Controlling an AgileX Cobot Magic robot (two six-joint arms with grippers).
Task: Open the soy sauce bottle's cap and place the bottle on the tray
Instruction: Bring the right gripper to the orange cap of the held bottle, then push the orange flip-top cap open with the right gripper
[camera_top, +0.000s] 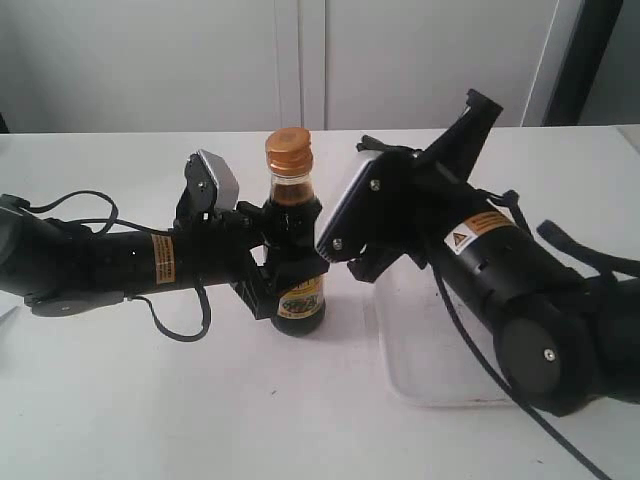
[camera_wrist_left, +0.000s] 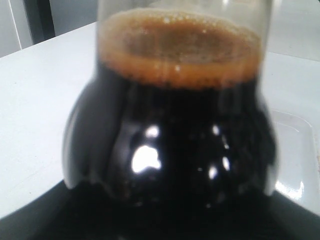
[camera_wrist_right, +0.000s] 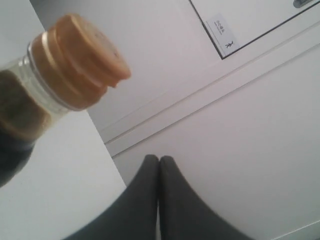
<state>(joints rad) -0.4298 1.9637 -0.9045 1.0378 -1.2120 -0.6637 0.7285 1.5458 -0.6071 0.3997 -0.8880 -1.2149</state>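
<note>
The soy sauce bottle (camera_top: 297, 222) stands upright on the white table, its yellow label (camera_top: 301, 296) facing the camera. My left gripper (camera_top: 283, 262) is shut on its body from the left. In the left wrist view the dark liquid (camera_wrist_left: 180, 150) fills the frame and hides the fingers. The golden-orange cap (camera_top: 288, 150) sits down on the neck, and it also shows in the right wrist view as the cap (camera_wrist_right: 80, 55). My right gripper (camera_wrist_right: 159, 159) is shut and empty, its tips (camera_top: 478, 102) right of the cap and apart from it. The tray (camera_top: 440, 345) lies right of the bottle, partly under the right arm.
The right arm's wrist camera housing (camera_top: 350, 205) hangs close to the bottle's right shoulder. A corner of the tray (camera_wrist_left: 295, 150) shows behind the bottle in the left wrist view. Pale cabinet doors (camera_top: 300, 60) stand behind the table.
</note>
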